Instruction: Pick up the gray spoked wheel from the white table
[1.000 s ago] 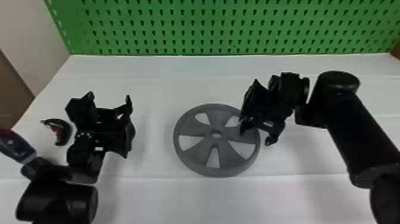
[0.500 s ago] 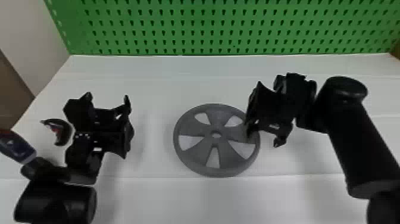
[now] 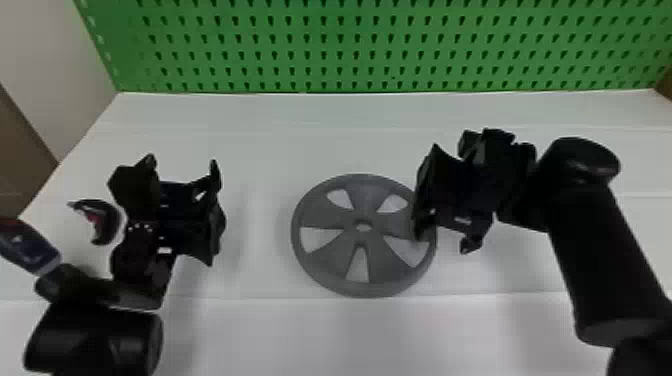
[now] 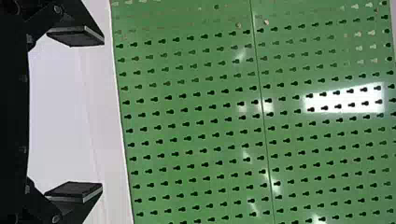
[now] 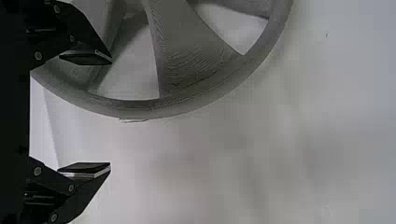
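The gray spoked wheel (image 3: 325, 216) lies flat near the middle of the white table (image 3: 280, 340). Over its right rim, my right gripper (image 3: 446, 239) stands open, one finger above the wheel and the other just outside it. In the right wrist view the wheel (image 5: 187, 60) has its curved rim between the spread fingertips of the right gripper (image 5: 110, 113), with neither pad seen pressing on it. My left gripper (image 3: 182, 167) is open to the left of the wheel, apart from it. The left wrist view has that gripper (image 4: 102, 114) with nothing between its fingers.
A green pegboard (image 3: 310, 47) rises along the table's back edge. Beside the left gripper are a curved dark and red object (image 3: 107, 220) and a blue-handled item (image 3: 27, 247) close to the left arm.
Compared with a second ago, the right gripper has shifted a little to the right, toward the wheel's outer edge. The wheel and the left arm look unmoved.
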`<action>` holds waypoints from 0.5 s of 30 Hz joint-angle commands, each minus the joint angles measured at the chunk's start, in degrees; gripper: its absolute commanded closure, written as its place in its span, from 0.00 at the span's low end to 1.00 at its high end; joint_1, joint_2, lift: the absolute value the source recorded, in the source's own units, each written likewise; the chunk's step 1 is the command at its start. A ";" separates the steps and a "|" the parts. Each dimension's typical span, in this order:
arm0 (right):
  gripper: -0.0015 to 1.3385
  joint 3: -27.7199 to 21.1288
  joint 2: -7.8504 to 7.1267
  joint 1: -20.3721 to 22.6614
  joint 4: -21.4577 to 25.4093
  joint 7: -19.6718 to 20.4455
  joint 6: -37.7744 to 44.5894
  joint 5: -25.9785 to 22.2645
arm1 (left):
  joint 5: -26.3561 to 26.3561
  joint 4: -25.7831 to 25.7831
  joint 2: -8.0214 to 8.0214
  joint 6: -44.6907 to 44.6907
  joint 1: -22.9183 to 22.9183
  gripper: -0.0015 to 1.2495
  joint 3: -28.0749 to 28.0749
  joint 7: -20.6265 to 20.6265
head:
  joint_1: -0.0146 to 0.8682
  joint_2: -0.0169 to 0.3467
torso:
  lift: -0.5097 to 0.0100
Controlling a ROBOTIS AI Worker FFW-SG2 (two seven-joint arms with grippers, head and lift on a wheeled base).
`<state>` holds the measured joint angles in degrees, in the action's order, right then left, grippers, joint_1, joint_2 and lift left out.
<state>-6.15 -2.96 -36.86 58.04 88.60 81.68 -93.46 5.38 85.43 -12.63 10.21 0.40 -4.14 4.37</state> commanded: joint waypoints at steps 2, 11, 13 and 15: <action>0.34 0.70 0.85 0.83 1.11 0.00 -0.73 1.79 | 0.16 0.00 -0.29 -0.10 0.13 0.14 -0.25 0.02 | 0.93 0.17 | 0.79; 0.34 0.88 0.68 0.92 1.19 0.00 -2.58 2.23 | 0.51 0.00 -0.65 -0.28 0.31 0.14 -0.87 0.29 | 0.93 0.17 | 0.79; 0.34 0.88 0.59 1.00 1.02 0.00 -2.67 2.32 | 0.59 0.00 -0.65 -0.36 0.31 0.14 -0.87 0.29 | 0.93 0.17 | 0.79; 0.34 0.97 0.59 1.00 0.93 0.00 -2.84 2.49 | 0.59 0.00 -0.73 -0.36 0.39 0.14 -0.96 0.29 | 0.93 0.17 | 0.79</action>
<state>-5.26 -2.32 -35.91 59.22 88.59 79.10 -91.19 5.88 85.43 -13.25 9.89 0.71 -4.97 4.65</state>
